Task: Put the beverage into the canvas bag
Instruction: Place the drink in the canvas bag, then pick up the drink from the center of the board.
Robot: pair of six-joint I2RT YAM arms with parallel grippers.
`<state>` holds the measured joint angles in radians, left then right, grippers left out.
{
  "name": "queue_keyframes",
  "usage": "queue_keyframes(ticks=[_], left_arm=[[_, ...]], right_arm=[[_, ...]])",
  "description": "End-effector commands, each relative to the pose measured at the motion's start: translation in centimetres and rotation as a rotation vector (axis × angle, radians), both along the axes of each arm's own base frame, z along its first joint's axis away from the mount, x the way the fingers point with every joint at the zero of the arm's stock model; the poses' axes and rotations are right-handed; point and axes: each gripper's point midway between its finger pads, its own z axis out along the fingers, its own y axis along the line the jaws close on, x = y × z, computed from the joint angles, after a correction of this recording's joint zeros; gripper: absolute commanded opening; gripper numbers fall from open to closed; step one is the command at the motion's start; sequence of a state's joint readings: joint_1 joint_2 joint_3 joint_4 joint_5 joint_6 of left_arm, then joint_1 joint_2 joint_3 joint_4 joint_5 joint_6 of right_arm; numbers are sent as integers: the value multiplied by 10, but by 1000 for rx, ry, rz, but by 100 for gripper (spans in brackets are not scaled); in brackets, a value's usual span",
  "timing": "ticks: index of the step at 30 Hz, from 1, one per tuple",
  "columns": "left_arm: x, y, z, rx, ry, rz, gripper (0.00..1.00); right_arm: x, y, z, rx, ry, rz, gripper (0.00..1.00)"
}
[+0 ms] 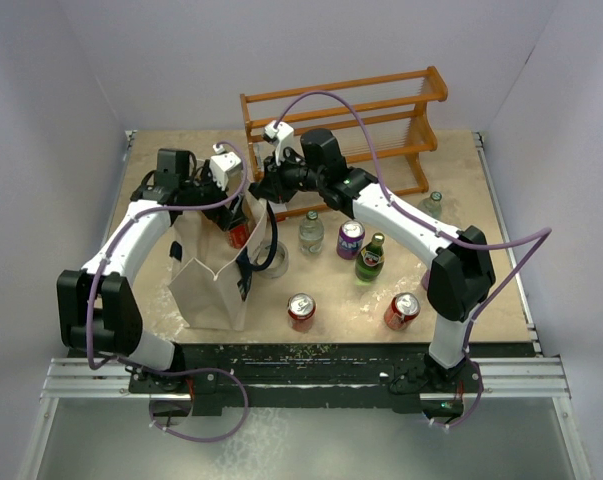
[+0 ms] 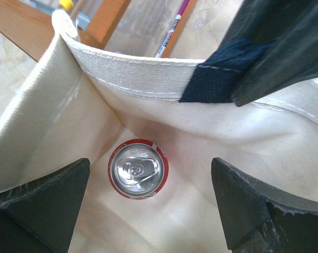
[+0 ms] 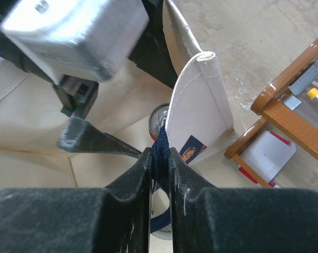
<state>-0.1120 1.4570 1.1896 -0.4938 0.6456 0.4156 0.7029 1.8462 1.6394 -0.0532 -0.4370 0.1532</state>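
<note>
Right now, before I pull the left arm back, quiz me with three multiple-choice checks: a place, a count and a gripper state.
1. The red can under the left gripper is: A) inside the canvas bag B) outside it, lying down C) clamped in the fingers
2. How many red cans stand on the table outside the bag? A) none B) two C) four
3. The right gripper is: A) wide open B) shut on nothing C) shut on the navy strap
Answers: 1 A, it stands upright on the bag's floor, the open fingers clear of it; 2 B, both near the front edge; 3 C, its fingers pinch the strap.
</note>
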Motion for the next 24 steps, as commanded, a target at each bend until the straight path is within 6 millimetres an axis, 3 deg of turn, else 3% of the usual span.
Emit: queue_keyframes(ticks=[1, 10, 16, 24], left_arm=[[2, 0, 53, 3, -152, -17, 99], [-3, 8, 112, -17, -263, 55, 98], [-4, 16, 142, -31, -303, 138, 98], [-12, 13, 175, -96, -345, 157, 99]], right_arm=[[-4, 6, 12, 18, 2, 45, 26], [-9, 13, 25, 48, 5, 91, 47], [-14, 16, 48, 83, -22, 133, 62], [-21, 5, 83, 84, -135, 146, 72]])
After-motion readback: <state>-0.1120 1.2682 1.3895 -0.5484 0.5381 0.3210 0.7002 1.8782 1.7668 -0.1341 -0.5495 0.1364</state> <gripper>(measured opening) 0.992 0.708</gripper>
